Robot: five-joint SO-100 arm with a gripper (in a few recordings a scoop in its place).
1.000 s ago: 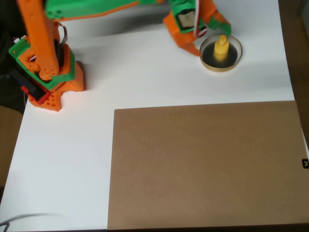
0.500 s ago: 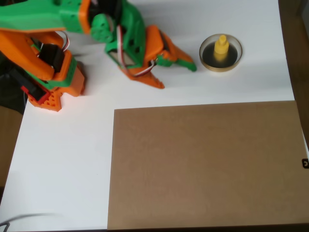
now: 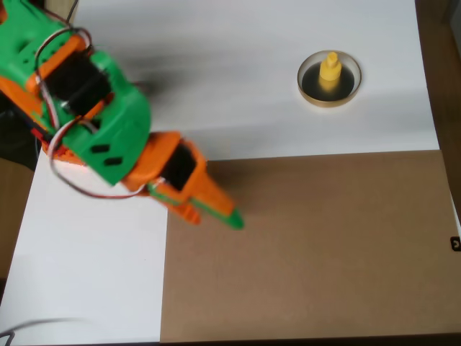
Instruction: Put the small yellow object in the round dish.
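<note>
Under the end effector [image 3: 220, 215] in the overhead view: brown board [image 3: 310, 245], right at its upper left corner area. Tip is an orange finger with a green end, pointing down-right in the picture. Fingers are part open, nothing seen between them. Behind the end effector, up-left: orange wrist block with a dark servo face, then the big green arm link [image 3: 108, 137] with red/white wires looped around it, blurred. Arm covers the left part of the white table [image 3: 230, 65].

Left of and below the end effector: bare white table strip beside the board's left edge.

Well apart from the end effector, up and to the right in the picture: round dish [image 3: 329, 79], tan rim, dark inside, sitting on the white table above the board's top edge. Small yellow object [image 3: 330, 68] stands upright inside the round dish, knob on top, toward the far side of the dish interior. No contact between end effector and either one.
</note>
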